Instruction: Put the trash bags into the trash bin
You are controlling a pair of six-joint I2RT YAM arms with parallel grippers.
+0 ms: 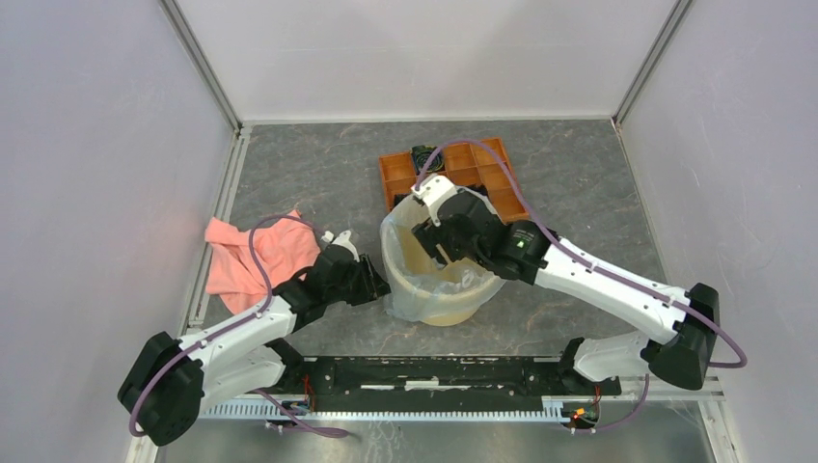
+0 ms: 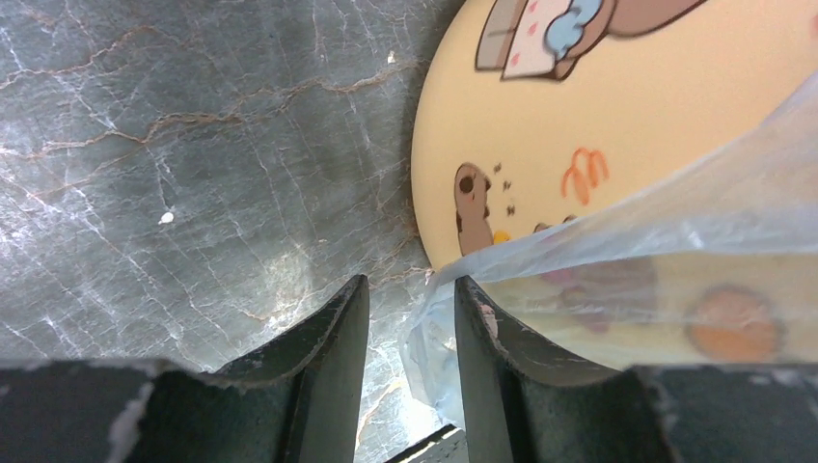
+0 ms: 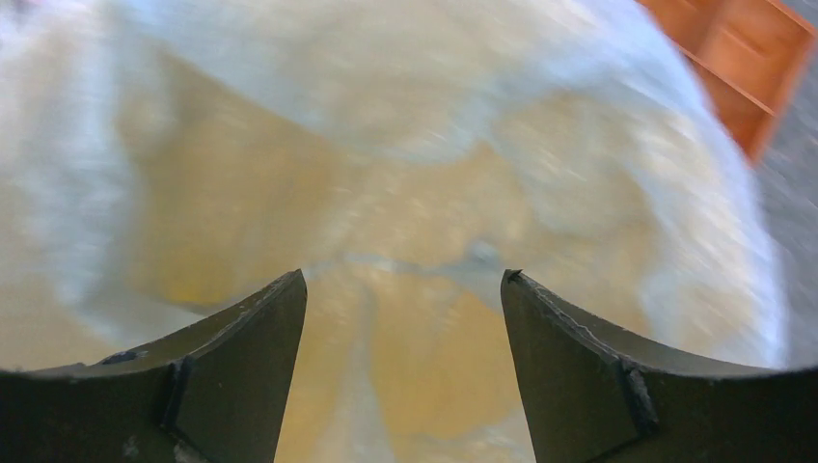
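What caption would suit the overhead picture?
Trash bag draped over the trash bin, left gripper beside it, right gripper above.

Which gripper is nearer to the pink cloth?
Left. The left gripper sits just right of the cloth, beside the bin's left wall. The right gripper hangs over the bin's mouth, farther from the cloth.
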